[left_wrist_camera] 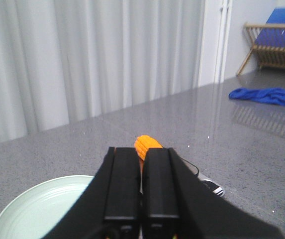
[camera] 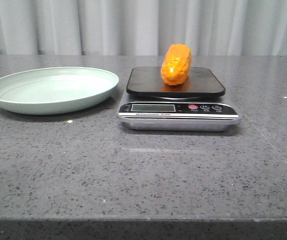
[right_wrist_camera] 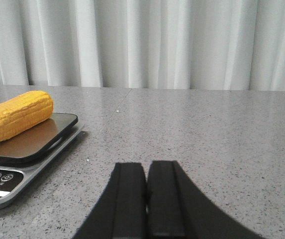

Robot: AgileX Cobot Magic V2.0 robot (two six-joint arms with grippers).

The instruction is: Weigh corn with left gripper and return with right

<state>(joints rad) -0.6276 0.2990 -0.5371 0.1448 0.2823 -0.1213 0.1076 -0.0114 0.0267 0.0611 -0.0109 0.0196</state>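
On black platform of silver digital kitchen scale [camera: 178, 112]: stubby orange-yellow corn cob [camera: 176, 64], bumpy kernel rows, lying flat. Black left gripper [left_wrist_camera: 141, 199] and black right gripper [right_wrist_camera: 147, 201] both closed, empty.

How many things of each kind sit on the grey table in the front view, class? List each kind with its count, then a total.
Corn: 1
Scale: 1
Plate: 1
Total: 3
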